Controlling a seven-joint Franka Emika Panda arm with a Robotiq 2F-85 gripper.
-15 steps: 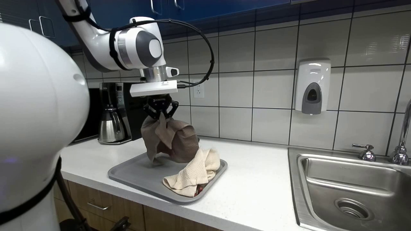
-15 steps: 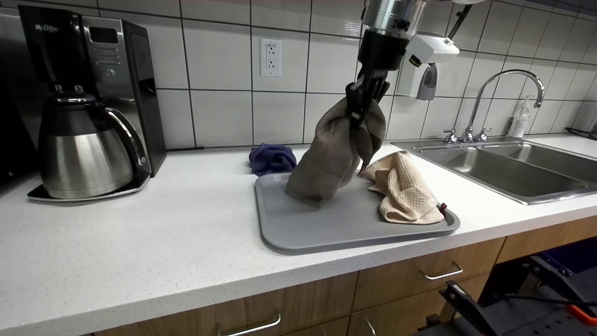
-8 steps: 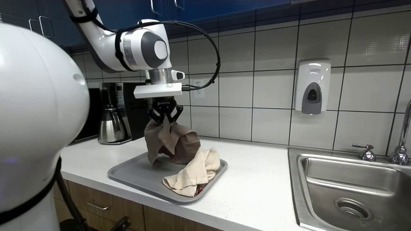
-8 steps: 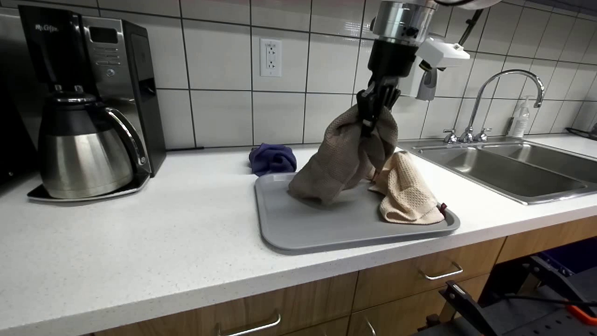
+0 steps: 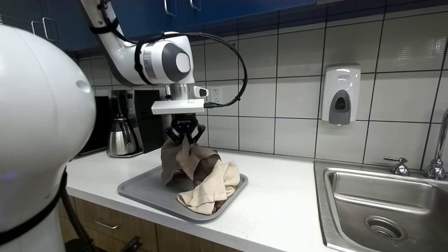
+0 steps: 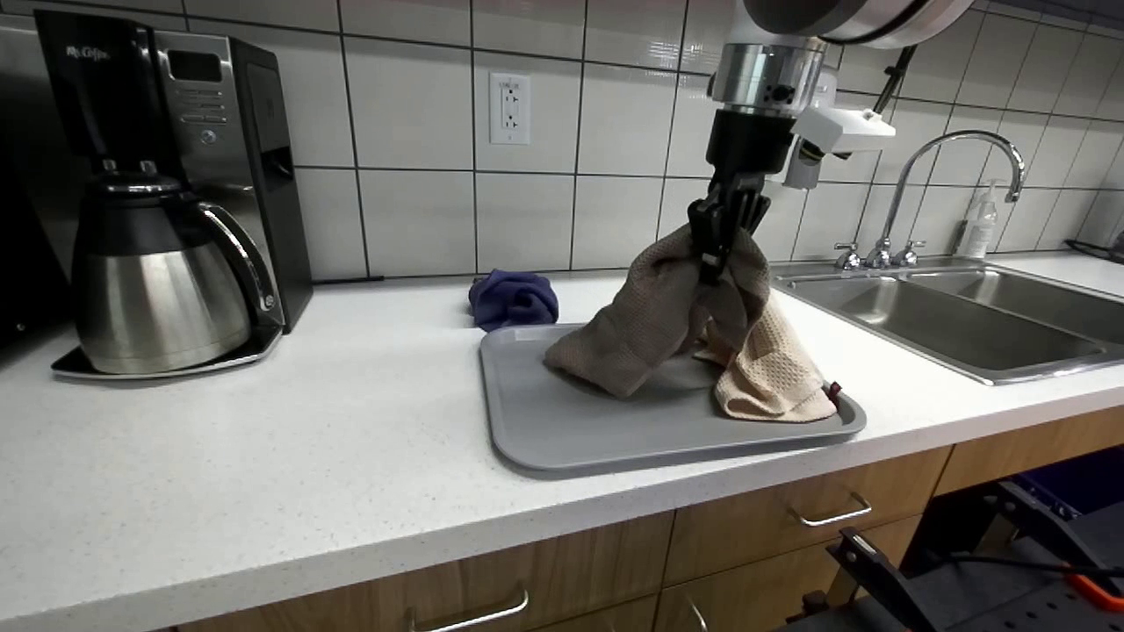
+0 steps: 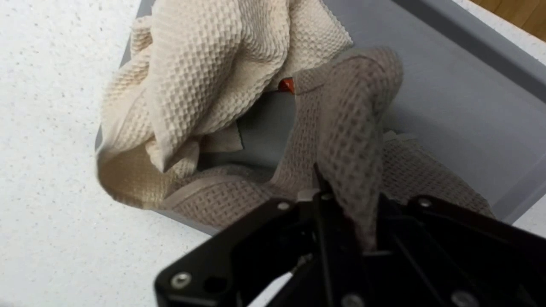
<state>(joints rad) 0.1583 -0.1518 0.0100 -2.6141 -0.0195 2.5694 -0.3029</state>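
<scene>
- Gripper [image 5: 187,144] and brown cloth [image 5: 187,159] have come down over the last second in both exterior views, shifting towards the cream cloth [image 5: 215,187], which stays put on the grey tray [image 5: 147,191].
- In an exterior view, the gripper is clamped on a pinched-up fold of the brown cloth, whose flaps hang over the tray, close by the cream cloth. Small red objects [image 5: 217,207] peek out from under the cream cloth, near the tray's rim.
- In an exterior view, the brown cloth slopes from the grip towards the side of the tray near a bundled blue cloth [image 6: 514,300], which sits on the counter [image 6: 369,421] just beside the tray. The lower end rests on the tray.
- In the wrist view, the fold is squeezed between the fingers [image 7: 332,247]. A red spot [image 7: 286,85] shows between the two cloths; whether they touch is unclear.
- Judging by this, the step in hand is bringing the held cloth down over the tray. The next move seems to call for a firm grip, slow lowering, and care not to drag the cream cloth.
</scene>
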